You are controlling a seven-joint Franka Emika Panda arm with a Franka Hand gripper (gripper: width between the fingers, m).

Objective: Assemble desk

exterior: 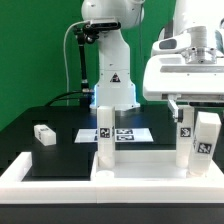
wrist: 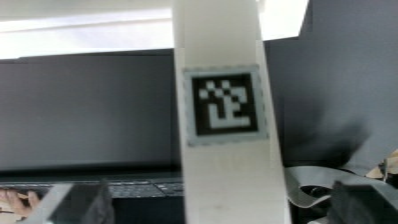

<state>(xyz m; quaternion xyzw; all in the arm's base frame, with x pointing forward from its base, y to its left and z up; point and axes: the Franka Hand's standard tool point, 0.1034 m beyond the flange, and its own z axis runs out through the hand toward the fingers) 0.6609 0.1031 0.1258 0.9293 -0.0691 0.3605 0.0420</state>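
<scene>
A green wall backs a black worktop (exterior: 20,135). The white arm (exterior: 112,60) rises at the rear, and the marker board (exterior: 125,133) lies flat in front of its base. Nearer the camera, inside a low white border wall (exterior: 40,172), lies the desk's tabletop (exterior: 140,160). Three tagged legs stand on it, two upright and the right leg leaning over to the right: the left leg (exterior: 104,130) towards the exterior view's left, and the middle leg (exterior: 185,135) and right leg (exterior: 205,145) close together at the exterior view's right. A fourth, the loose leg (exterior: 43,133), lies on its side on the worktop, well apart from the tabletop. The arm's head hangs just above the two right-hand legs, with the fingers (exterior: 177,101) beside the top of the middle leg. In the wrist view a leg (wrist: 222,110) fills the middle, upright, with its tag facing the camera. Whether the fingers are apart or clamped on it cannot be told. The job looks about three-quarters done. The loose leg has yet to be fetched and fitted, and how firmly the standing legs are seated cannot be seen.
</scene>
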